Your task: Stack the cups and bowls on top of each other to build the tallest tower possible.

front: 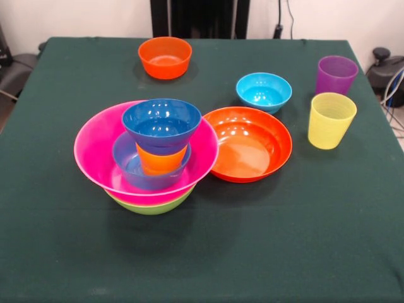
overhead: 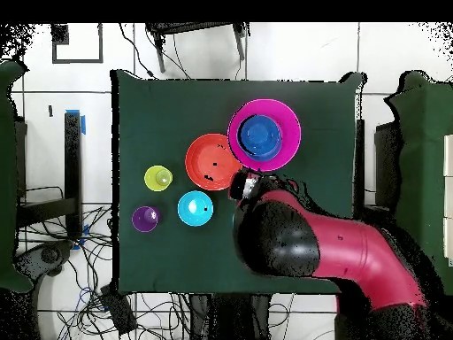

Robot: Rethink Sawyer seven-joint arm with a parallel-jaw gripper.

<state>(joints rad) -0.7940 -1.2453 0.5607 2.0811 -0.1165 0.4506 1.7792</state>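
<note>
Here, the tower (front: 151,151) stands on the dark green table (front: 265,240), and I place everything else from it. Its base is the lime green round plastic bowl (front: 151,206), with the large glossy pink plastic bowl (front: 95,148) nested in it. Inside the pink bowl sits a small blue plastic bowl (front: 129,167), in that an orange tapered plastic cup (front: 159,161), and on top a small dark blue plastic bowl (front: 161,125).

The shallow orange plastic bowl (front: 248,144) lies just beside the tower, touching the pink rim or nearly so. Past it, farther from the tower, is the small cyan plastic bowl (front: 264,91). The translucent yellow plastic cup (front: 331,120) and translucent purple plastic cup (front: 336,74) stand upright, well apart from the tower, near each other. The small orange plastic bowl (front: 165,57) sits alone, well apart from the tower.

In the overhead view my red and black arm (overhead: 354,252) reaches in, with my gripper (overhead: 247,188) just beside the tower and over the shallow orange bowl's edge. I cannot tell how it is set, but it has hold of nothing.
</note>
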